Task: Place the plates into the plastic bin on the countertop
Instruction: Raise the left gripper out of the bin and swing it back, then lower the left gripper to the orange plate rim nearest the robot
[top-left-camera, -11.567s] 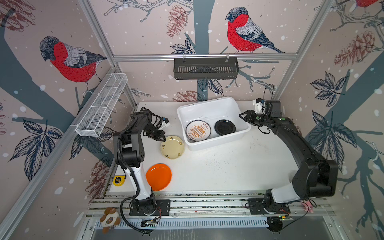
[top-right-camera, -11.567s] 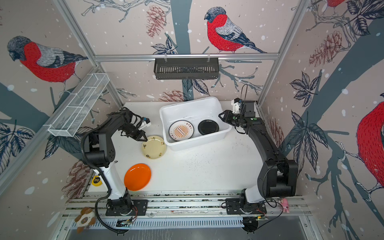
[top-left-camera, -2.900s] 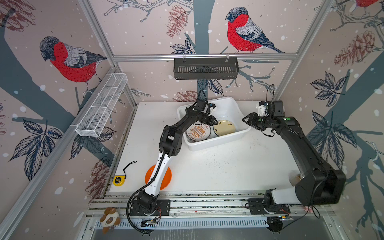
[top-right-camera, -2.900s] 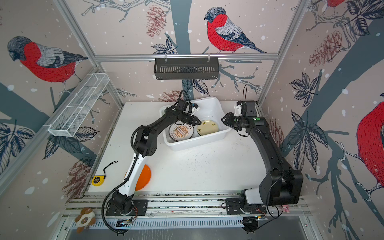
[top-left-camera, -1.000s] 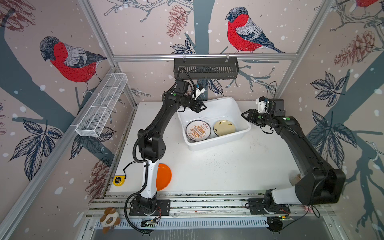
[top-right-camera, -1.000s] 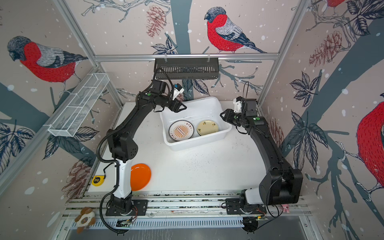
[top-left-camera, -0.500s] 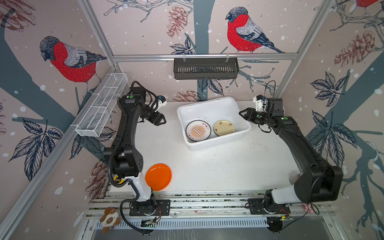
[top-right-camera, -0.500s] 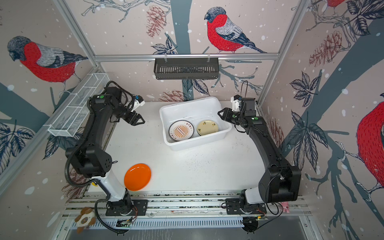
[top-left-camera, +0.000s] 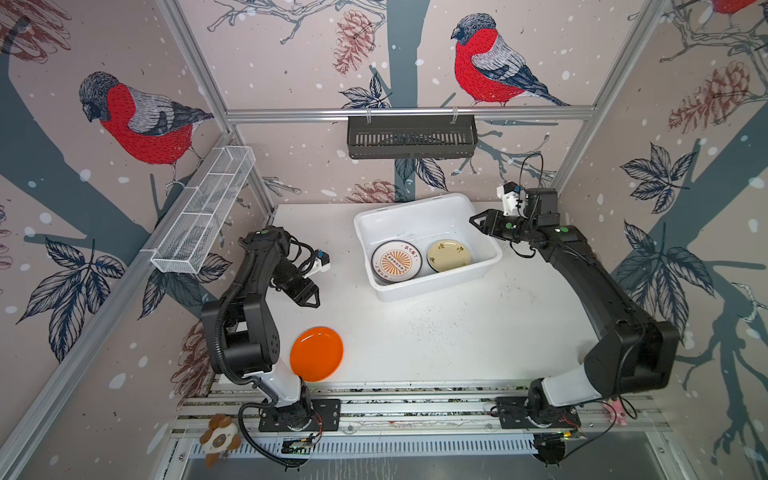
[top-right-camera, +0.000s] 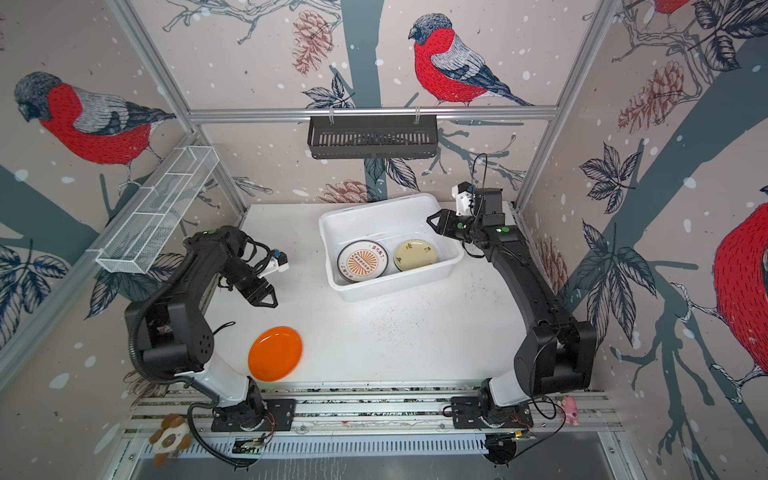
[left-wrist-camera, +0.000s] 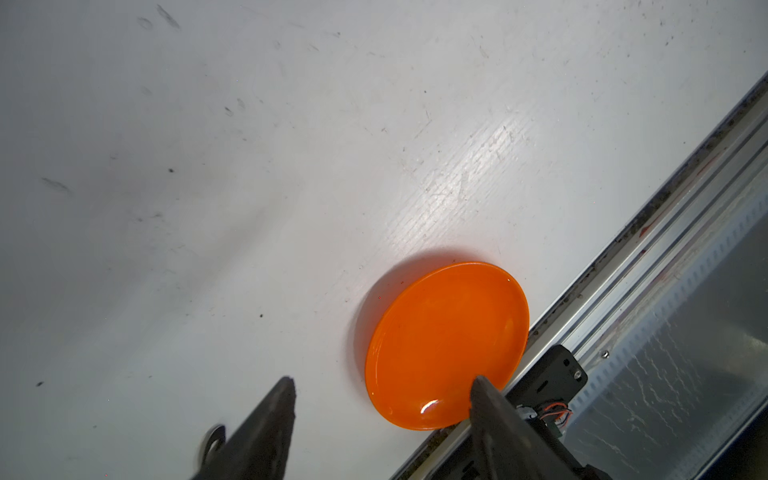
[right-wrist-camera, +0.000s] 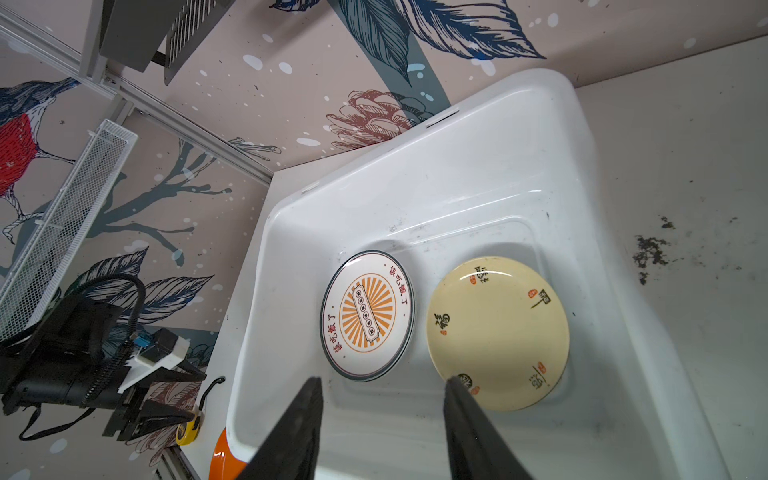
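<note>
Back from the plastic bin (top-left-camera: 432, 286), our left pincer (top-left-camera: 316, 298) hangs open, aimed at the orange plate (top-left-camera: 316, 353) lower left; our right pincer (top-left-camera: 476, 222) waits open.

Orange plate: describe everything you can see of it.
The orange plate is round, shallow, plain glossy orange, plastic-looking, with a raised rim. It lies flat, right side up, at the countertop's front edge on the left, outside the plastic bin. Only the countertop touches it; the open left pincer is apart.

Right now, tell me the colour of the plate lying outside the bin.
The plate is plain glossy orange, clearest in the left wrist view.
</note>
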